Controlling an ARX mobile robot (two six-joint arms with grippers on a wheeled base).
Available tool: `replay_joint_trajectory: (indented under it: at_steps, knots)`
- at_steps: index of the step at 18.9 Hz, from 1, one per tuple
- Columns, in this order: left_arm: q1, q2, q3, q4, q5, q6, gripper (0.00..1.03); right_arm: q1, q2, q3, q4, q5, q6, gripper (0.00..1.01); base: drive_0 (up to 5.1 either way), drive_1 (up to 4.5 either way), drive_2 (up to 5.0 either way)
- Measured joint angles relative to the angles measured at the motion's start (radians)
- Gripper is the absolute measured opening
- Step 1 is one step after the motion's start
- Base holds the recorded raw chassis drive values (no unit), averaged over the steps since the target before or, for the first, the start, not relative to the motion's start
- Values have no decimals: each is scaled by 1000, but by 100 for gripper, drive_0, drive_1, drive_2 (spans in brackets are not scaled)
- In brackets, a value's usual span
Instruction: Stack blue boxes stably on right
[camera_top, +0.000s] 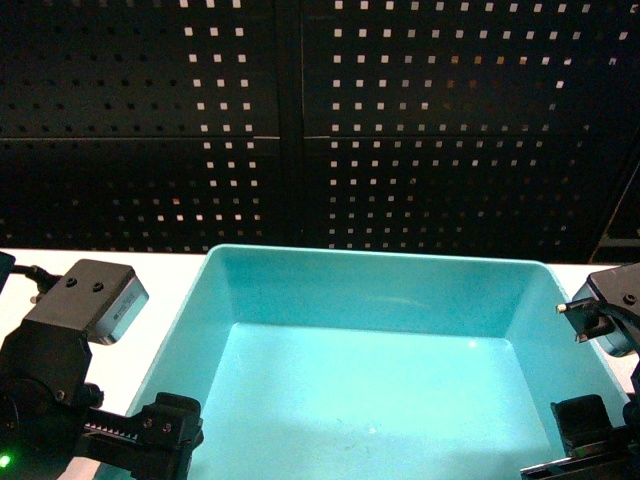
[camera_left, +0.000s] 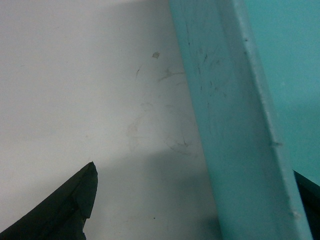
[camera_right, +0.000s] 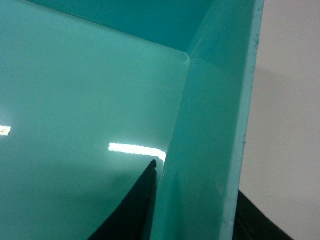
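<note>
— Where is the turquoise tub (camera_top: 380, 330) held, seen left to right?
— Its left wall is straddled by the left gripper (camera_left: 200, 210), jaws spread, one finger (camera_left: 70, 205) outside on the white table (camera_left: 75, 90). Its right wall is between the closing right gripper (camera_right: 195, 210) fingers, not yet clamped.
— And the surroundings?
— The tub's long axis is laid across both arms; a perforated black panel (camera_top: 320, 120) is seen behind it.
</note>
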Motion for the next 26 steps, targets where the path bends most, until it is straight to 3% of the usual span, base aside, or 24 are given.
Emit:
replay_joint_trajectory:
  at_steps: [2,3,4,6,8,15,20,26]
  knots:
    - [0,-2,0,-3,1,-6,98,14,0,0,-2,13,3,17,0,0,0]
    - [0,-3,0,-2,1,-12,98,18,-1,0,-3,21,21,8,0,0,0]
    - [7,-6,0,-7,10,-32,98,31,-7,-5,-3,27,73,2,0,0,0]
    - [8,-10,-2,-15,11,-66,97,52,-12,-14,-3,39,108,2,0,0,0]
    - [7,-19,-19,-21,11,-103,77,64,-20,-27,2,47,119,2,0,0,0]
    - [-40,-60,-40,-28,-13,-141,5,84,-45,-60,9,58,131,2,0,0,0]
    - [-47,-84,-71,18,-34,-151,5,74,-53,-79,58,46,124,2,0,0,0]
    - [-27,-197,-8,-28,-36,-107,5,35,-187,-12,-14,30,87,2,0,0,0]
